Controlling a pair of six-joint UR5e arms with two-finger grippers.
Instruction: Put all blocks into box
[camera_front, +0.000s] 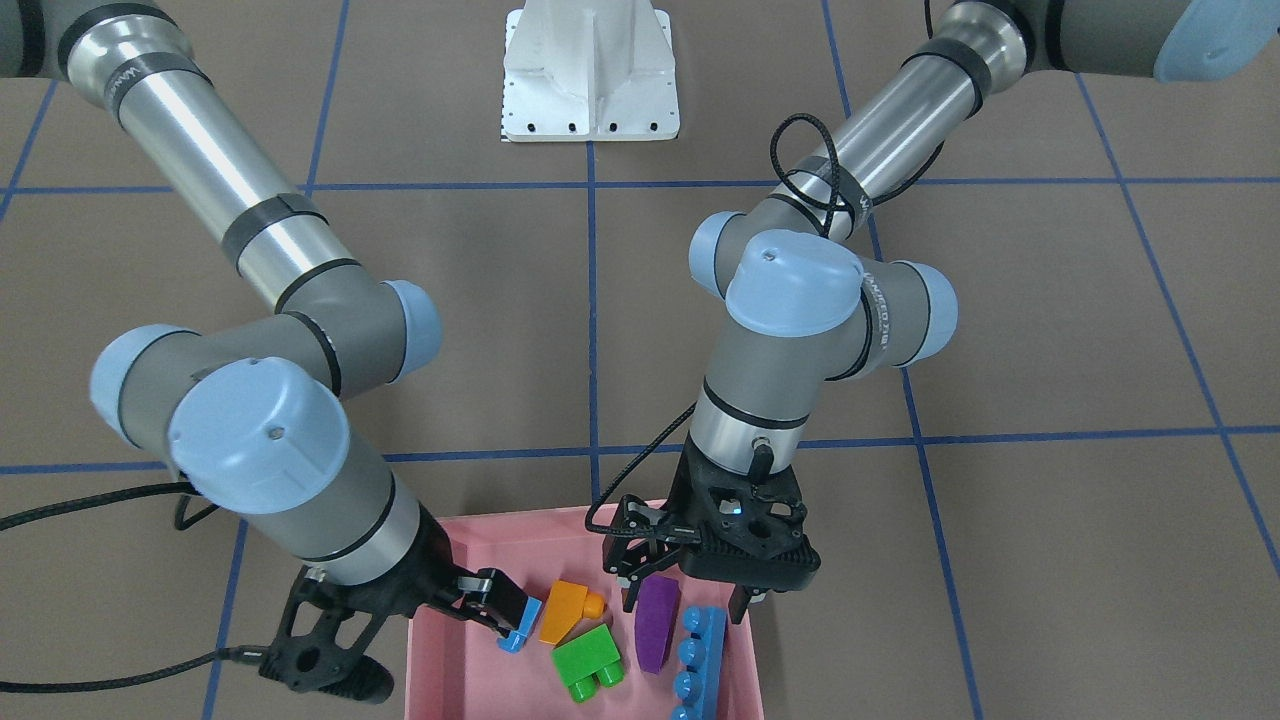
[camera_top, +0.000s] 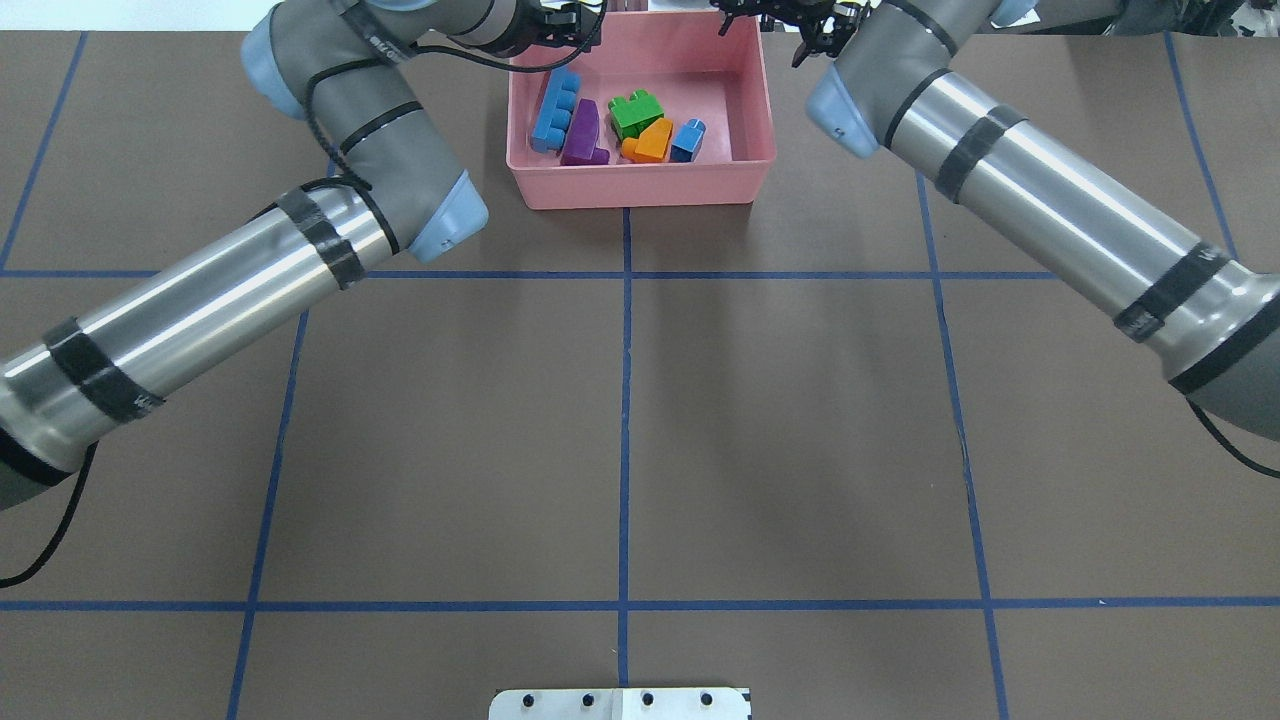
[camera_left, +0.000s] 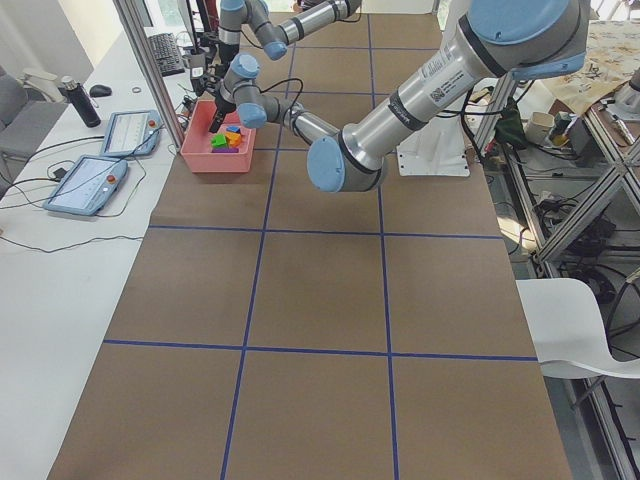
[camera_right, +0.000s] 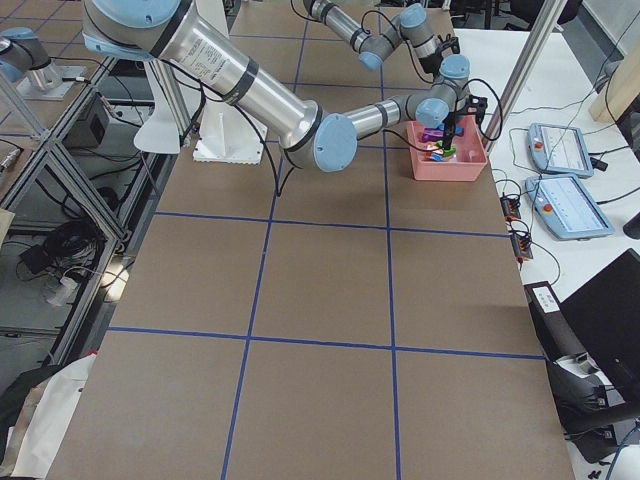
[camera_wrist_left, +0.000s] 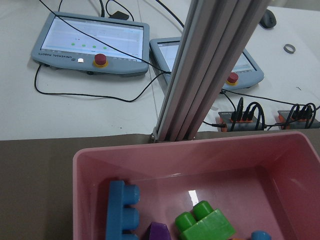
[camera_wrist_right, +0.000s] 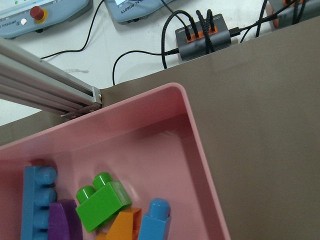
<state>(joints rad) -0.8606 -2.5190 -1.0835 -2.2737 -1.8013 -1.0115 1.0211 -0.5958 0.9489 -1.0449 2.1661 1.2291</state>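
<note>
The pink box (camera_front: 500, 532) (camera_top: 640, 187) stands at the table's far edge from the robot. All the blocks lie inside it: the long blue one (camera_front: 697, 660), purple (camera_front: 656, 622), green (camera_front: 588, 662), orange (camera_front: 565, 610) and the tiny blue one (camera_front: 522, 632). My left gripper (camera_front: 685, 600) hovers open over the purple block, its fingers wide apart and holding nothing. My right gripper (camera_front: 505, 605) hangs over the box's other end well above the tiny blue block, apparently open and not holding it. Both wrist views look down into the box (camera_wrist_left: 200, 150) (camera_wrist_right: 195, 130); neither shows fingers.
The white metal base (camera_front: 590, 80) is at the robot's side of the table. Beyond the box, an aluminium post (camera_wrist_left: 210, 65), teach pendants (camera_wrist_left: 90, 40) and a cabled hub (camera_wrist_right: 202, 37) sit on a white bench. Blue tape lines grid the brown table.
</note>
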